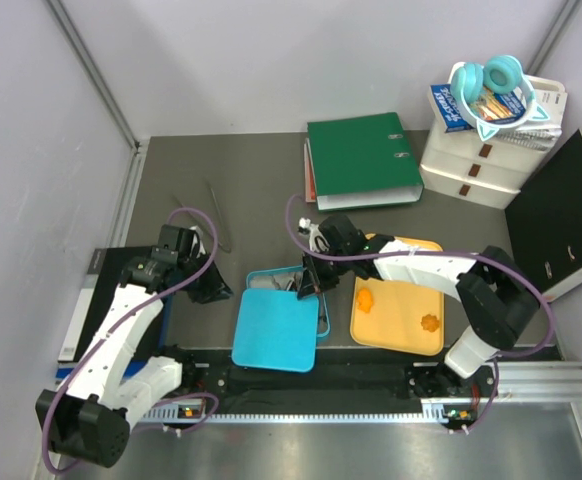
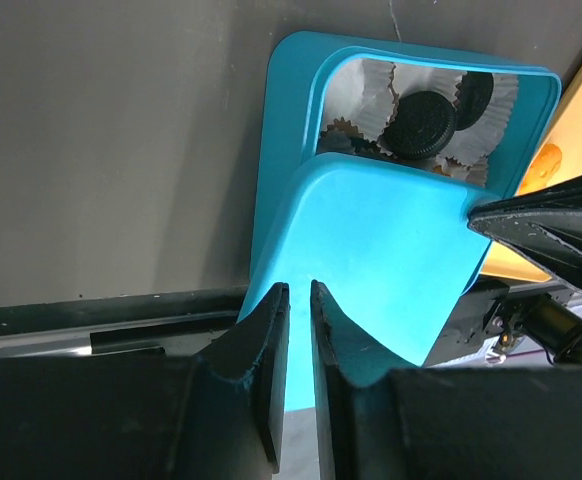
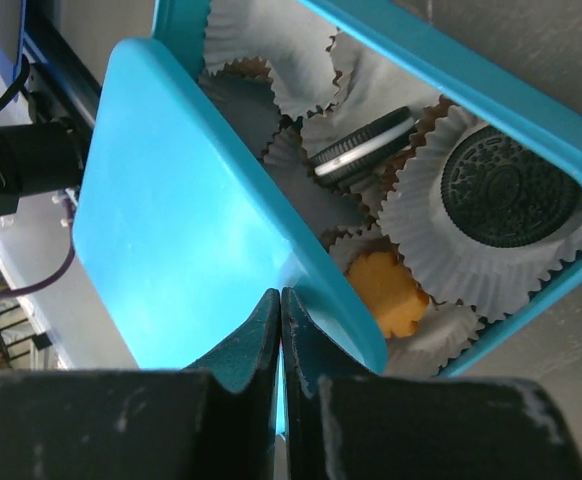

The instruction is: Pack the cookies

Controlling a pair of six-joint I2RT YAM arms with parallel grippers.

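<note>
A blue box point(image 1: 277, 276) holds cookies in white paper liners: a black one point(image 3: 511, 185), a black one standing on edge point(image 3: 361, 150) and an orange flower point(image 3: 391, 295). Two black cookies point(image 2: 421, 122) show in the left wrist view. A blue lid point(image 1: 276, 328) lies tilted over the near part of the box. My right gripper point(image 1: 309, 283) is shut, its tips at the lid's far right corner point(image 3: 281, 293). My left gripper point(image 1: 211, 288) hovers left of the box, jaws narrowly apart point(image 2: 299, 290) and empty. Two orange cookies point(image 1: 366, 297) point(image 1: 430, 322) rest on the yellow tray point(image 1: 401, 335).
A green binder point(image 1: 363, 160) lies behind the box. At the back right are white drawers point(image 1: 476, 170) with headphones point(image 1: 486, 85) on top, and a black binder point(image 1: 561, 215). A metal rail point(image 1: 321, 385) runs along the near edge, just under the lid.
</note>
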